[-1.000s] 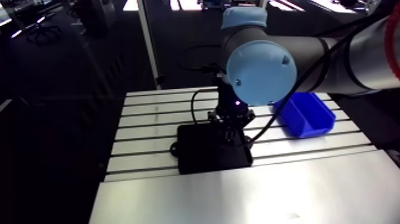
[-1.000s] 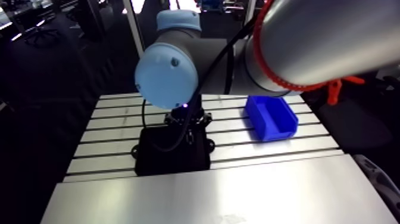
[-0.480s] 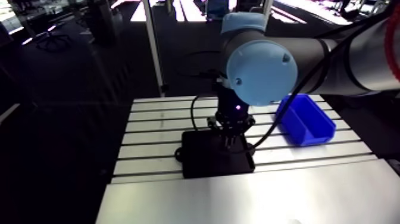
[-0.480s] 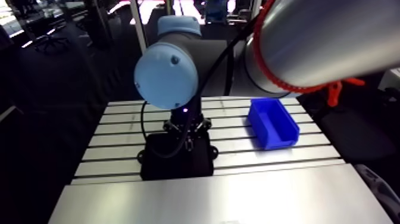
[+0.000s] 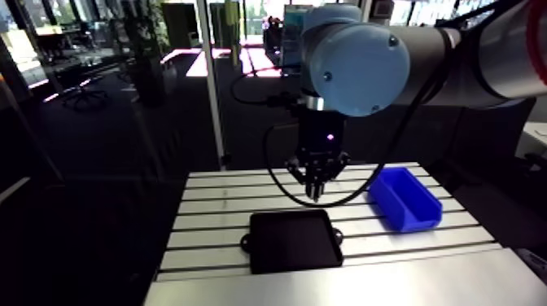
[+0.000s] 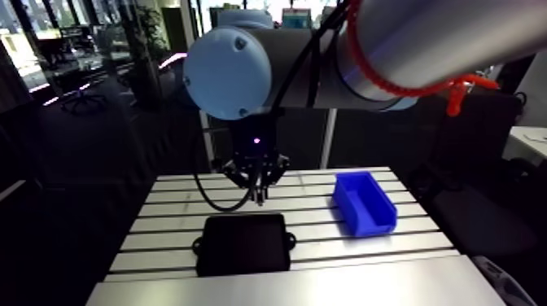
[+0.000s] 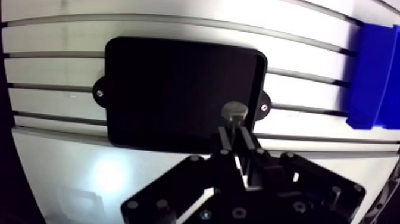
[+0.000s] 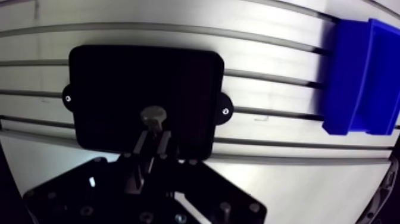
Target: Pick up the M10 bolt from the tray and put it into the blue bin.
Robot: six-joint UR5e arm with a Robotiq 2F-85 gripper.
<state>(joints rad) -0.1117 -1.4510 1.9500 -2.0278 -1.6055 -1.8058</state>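
The M10 bolt (image 7: 234, 111) is pinched between my fingertips, and its round grey head sticks out past them. My gripper (image 7: 236, 130) is shut on it and hangs well above the black tray (image 7: 166, 89), over the tray's side nearest the blue bin (image 7: 372, 77). No other part shows inside the tray. In the arm view the gripper (image 5: 315, 191) hovers above the tray's (image 5: 293, 240) far edge, and the blue bin (image 5: 404, 198) stands to its right on the table.
The slotted aluminium table (image 5: 220, 203) carries only the tray and the bin. A smooth metal plate (image 5: 342, 285) covers its near part. The tray has two small mounting ears (image 7: 99, 93) screwed down at its sides.
The gripper has risen from down at the tray to high above it, with the bolt in its fingers. The arm camera has lifted and tilted up too, shifting the whole picture.
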